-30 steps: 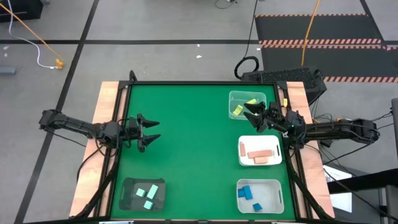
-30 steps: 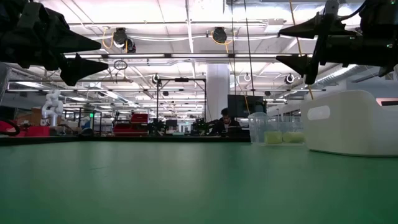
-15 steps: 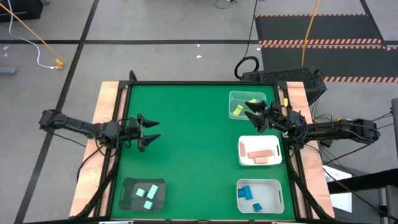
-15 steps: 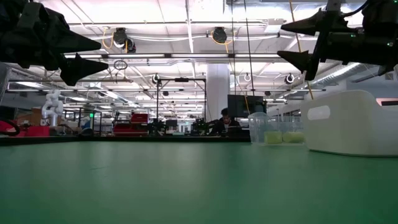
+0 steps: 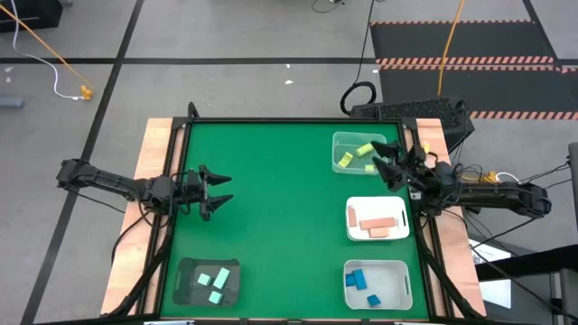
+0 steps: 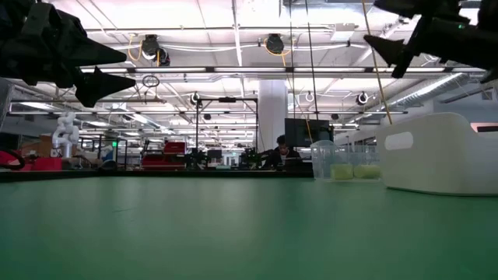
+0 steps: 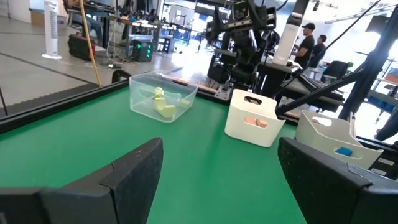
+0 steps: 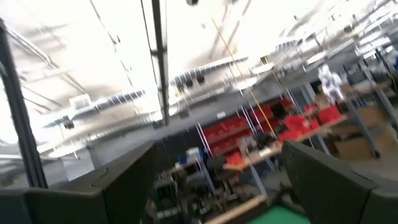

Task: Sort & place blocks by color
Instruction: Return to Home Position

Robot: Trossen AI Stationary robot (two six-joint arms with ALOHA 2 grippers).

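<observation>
The worktop (image 5: pixel 280 208) is a flat green mat with pale wood strips down its two sides.

On the left, the left end effector (image 5: pixel 228 189) hangs over the green near the left edge. Its two dark, pointy fingers are spread wide apart and hold nothing. Nearer the front on that side sits a dark tray (image 5: pixel 185 267), flat and square. A few mint green blocks (image 5: pixel 216 280) lie in it, small with flat faces.

On the right, three trays stand in a row along the edge. At the back is a clear tray (image 5: pixel 336 140), see-through like plastic, with yellow blocks (image 5: pixel 346 160) inside. The right end effector (image 5: pixel 380 163) is up in the air over the right rim of this tray. Its dark fingers are spread apart and empty too.

In the middle is a white tray (image 5: pixel 405 206) with smooth walls and round corners. Long pink blocks (image 5: pixel 377 222) lie flat in it. At the front is a pale tray (image 5: pixel 406 271) with small blue blocks (image 5: pixel 359 278) in it.
</observation>
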